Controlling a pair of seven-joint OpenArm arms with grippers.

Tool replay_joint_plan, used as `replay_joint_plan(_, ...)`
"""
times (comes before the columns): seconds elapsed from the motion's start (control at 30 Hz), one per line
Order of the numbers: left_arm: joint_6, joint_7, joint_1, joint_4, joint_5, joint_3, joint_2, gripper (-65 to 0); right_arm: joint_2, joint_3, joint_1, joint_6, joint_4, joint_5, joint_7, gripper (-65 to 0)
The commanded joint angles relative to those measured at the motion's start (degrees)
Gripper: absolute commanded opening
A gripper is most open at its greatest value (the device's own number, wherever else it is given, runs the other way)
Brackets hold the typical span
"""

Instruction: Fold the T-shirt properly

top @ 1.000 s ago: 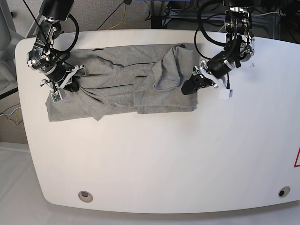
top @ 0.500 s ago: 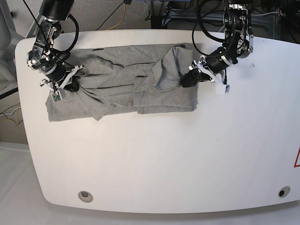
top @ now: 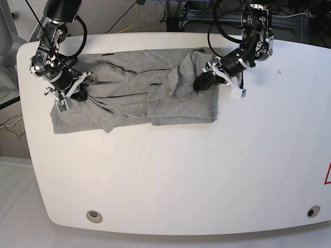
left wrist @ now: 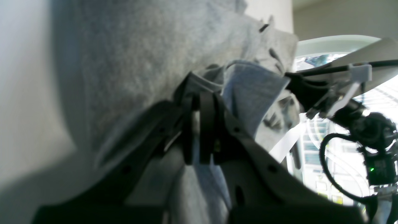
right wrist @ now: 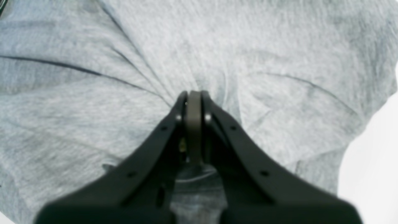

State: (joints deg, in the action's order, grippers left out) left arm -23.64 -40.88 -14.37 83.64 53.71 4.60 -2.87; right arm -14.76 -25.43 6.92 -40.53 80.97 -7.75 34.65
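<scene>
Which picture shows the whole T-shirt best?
The base view: the whole T-shirt lies spread across the table. The right wrist view shows only wrinkled grey cloth; the left wrist view shows a blurry fold.

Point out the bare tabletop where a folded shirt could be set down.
The whole near half of the white table, from the T-shirt's lower hem to the front edge, is bare; so is the side beyond the left gripper. The far strip is crowded: shirt, that gripper, and the right gripper pinching cloth.
</scene>
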Motion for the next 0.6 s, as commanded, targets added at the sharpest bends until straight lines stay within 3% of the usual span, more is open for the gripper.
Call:
replay_joint_plan(0.0, 0.39, -0.66, 0.09, -1.48, 0.75, -0.16, 0.37, -63.1, -0.05, 0.24, 2.36, 0.53, -1.45, 8.67, 12.42, -65.0)
replay_joint_plan(0.4, 0.39, -0.74, 1.93, -1.92, 0.92, -0.43, 1.95, -63.1, -0.05, 0.24, 2.44, 0.53, -1.45, 8.67, 12.42, -65.0)
replay_joint_plan(0.57, 0.39, -0.74, 2.9, -1.92, 0.84, -3.85, 2.04, -63.1, -0.05, 0.24, 2.44, 0.53, -1.45, 8.67, 12.42, -65.0)
